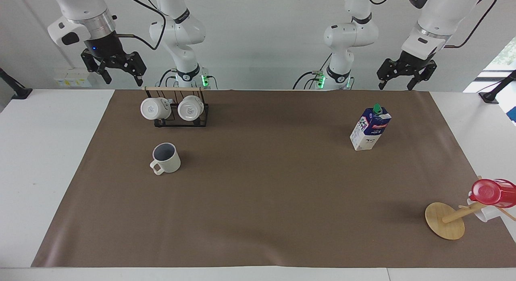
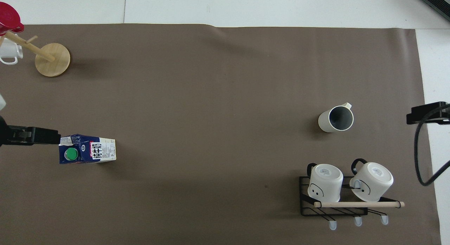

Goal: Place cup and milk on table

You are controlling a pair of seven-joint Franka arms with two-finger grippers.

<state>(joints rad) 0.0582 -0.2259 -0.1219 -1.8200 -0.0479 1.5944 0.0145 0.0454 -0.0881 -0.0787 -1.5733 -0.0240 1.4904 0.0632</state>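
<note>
The cup [image 1: 166, 158] stands upright on the brown sheet of the table [image 1: 262, 200], toward the right arm's end, farther from the robots than a mug rack; it also shows in the overhead view [image 2: 336, 118]. The milk [image 1: 370, 128] stands upright on the sheet toward the left arm's end, and in the overhead view [image 2: 88, 153] too. My right gripper [image 1: 123, 80] hangs open and empty in the air above the table edge by the rack. My left gripper [image 1: 397, 85] hangs open and empty above the edge of the sheet by the milk. Neither gripper touches anything.
A black wire rack [image 1: 181, 121] with a wooden bar holds two glossy white mugs [image 1: 155, 108] near the robots. A wooden mug tree [image 1: 444, 220] stands upright at the left arm's end, with a red cup [image 1: 494, 192] and a white mug on it.
</note>
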